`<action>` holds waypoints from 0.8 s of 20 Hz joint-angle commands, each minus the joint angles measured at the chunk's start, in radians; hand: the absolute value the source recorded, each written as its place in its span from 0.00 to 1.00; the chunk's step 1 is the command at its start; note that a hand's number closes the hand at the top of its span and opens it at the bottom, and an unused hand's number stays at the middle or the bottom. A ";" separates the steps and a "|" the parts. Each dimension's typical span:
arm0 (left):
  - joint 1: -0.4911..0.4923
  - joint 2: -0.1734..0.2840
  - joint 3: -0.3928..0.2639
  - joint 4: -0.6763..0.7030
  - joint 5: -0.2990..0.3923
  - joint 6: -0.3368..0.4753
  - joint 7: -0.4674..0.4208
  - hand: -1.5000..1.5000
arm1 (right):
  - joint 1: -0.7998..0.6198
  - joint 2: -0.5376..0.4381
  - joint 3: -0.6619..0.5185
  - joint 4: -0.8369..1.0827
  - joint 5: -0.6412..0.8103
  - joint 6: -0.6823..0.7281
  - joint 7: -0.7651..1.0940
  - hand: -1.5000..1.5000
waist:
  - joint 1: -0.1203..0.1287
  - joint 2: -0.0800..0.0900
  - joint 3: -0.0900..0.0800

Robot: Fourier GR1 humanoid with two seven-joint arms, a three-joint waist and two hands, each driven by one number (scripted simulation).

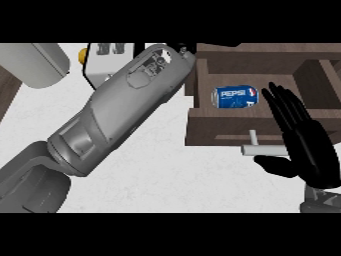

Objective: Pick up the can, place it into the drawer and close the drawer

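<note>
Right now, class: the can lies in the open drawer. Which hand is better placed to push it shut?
Probably the right hand: open, beside the drawer front and handle. The left hand is hidden behind its forearm.

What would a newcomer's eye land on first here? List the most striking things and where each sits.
First the blue can, lying on its side inside the open wooden drawer at upper right. Next the black right hand, fingers straight, standing in front of the drawer beside its white handle. Then the big grey left forearm, running diagonally from lower left up toward the drawer's left corner; its hand is hidden.
</note>
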 commanded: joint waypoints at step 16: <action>0.168 0.262 -0.036 -0.396 -0.096 0.001 0.248 0.00 | -0.337 0.101 -0.105 0.751 0.191 -0.397 -0.074 0.00 | 0.043 0.001 0.001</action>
